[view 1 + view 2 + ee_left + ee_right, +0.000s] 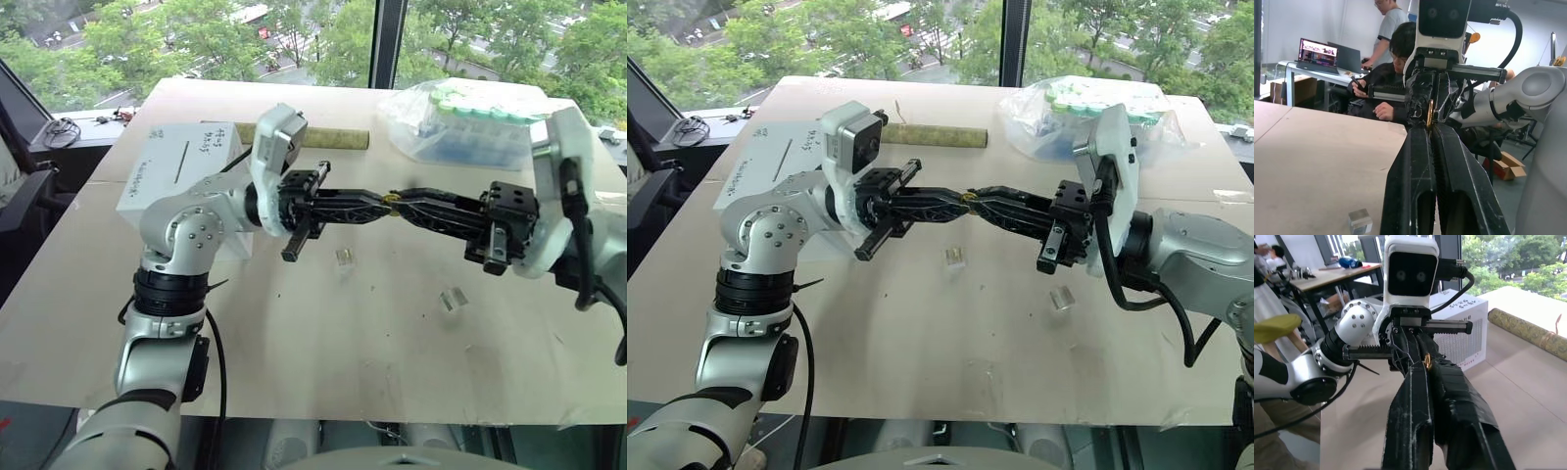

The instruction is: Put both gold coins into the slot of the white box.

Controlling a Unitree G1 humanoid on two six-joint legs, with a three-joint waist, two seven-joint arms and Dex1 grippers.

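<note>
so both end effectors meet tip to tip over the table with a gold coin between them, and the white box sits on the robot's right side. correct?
Not quite: the white box is on the robot's left side, behind the left arm, as the left eye view shows. The rest holds: the left end effector and right end effector meet tip to tip above the table, with a gold coin at the junction.

The left arm covers part of the white box; only one gold coin shows, edge-on, half hidden between fingertips
</note>
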